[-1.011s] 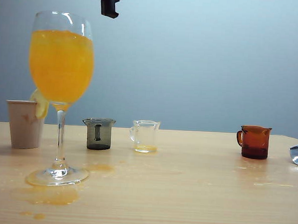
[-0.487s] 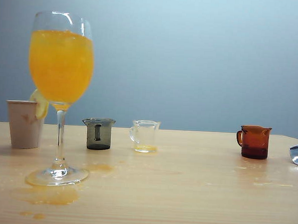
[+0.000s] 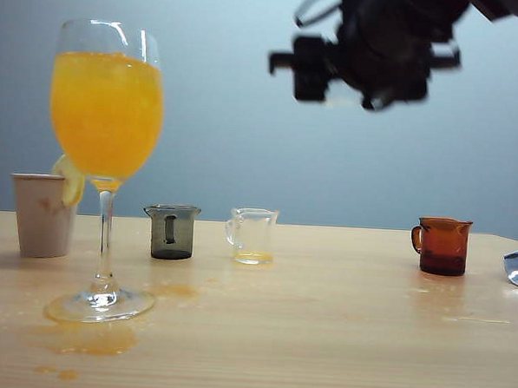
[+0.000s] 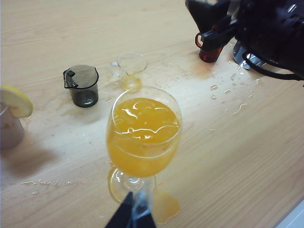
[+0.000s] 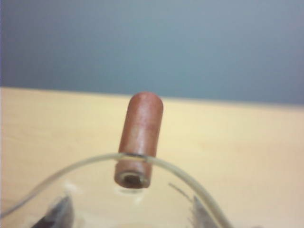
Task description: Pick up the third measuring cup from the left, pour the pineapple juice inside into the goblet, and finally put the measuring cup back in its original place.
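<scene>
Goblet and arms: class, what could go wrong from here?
1. The goblet is nearly brimful, in puddles, with the left gripper hanging above: any knock spills it.
2. The right gripper, high over the table, holds the cup by its sides; it may slip on the way down.

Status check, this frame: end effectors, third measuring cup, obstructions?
Right end effector high above table, clamped on third measuring cup. Left end effector near goblet, jaws shut. Goblet nearly full; spills on table.
</scene>
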You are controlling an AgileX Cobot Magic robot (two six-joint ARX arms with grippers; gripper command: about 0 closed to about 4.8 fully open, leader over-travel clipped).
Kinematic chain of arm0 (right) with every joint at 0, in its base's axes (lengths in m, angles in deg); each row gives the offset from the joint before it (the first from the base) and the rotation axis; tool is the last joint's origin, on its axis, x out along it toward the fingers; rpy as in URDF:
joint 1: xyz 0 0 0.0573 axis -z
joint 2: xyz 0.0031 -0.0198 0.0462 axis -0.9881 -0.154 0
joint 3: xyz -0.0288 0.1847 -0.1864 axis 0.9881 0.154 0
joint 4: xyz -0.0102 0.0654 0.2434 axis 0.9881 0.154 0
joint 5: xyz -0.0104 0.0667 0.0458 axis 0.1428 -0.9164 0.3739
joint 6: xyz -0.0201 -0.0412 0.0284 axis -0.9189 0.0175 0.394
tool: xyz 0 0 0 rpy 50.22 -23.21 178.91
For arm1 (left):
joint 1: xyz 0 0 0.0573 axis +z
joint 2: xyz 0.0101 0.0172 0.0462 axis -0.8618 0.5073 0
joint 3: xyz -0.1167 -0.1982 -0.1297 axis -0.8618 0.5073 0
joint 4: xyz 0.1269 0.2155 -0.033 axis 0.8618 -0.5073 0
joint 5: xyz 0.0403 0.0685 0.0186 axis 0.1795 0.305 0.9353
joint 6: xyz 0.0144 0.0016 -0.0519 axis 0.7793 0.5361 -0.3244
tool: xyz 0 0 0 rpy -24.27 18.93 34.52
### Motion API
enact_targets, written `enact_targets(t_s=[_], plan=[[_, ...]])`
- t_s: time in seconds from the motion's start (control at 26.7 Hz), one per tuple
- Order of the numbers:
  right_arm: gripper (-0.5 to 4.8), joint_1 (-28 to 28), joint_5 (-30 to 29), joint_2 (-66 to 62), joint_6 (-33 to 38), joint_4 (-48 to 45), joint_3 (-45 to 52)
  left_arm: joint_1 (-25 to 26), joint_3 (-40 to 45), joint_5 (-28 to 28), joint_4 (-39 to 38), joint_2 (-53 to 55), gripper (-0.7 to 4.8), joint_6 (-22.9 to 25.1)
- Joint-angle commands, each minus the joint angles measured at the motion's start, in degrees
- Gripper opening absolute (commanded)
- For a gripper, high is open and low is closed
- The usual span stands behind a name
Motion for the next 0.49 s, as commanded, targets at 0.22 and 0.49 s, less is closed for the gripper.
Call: enact_targets(t_s=[0.22,0.49], plan=[[2.11,5.9,-9.9,-11.1,12.5,-7.6,2.1,0.0,-0.2,0.1,0.5,-0.1,-0.03,0.0],[2.11,7.3,-11.1,-25.0,11.3,-20.1,0.8,0.0,-0.2,0.0,0.5,-0.1,-0.03,0.0]])
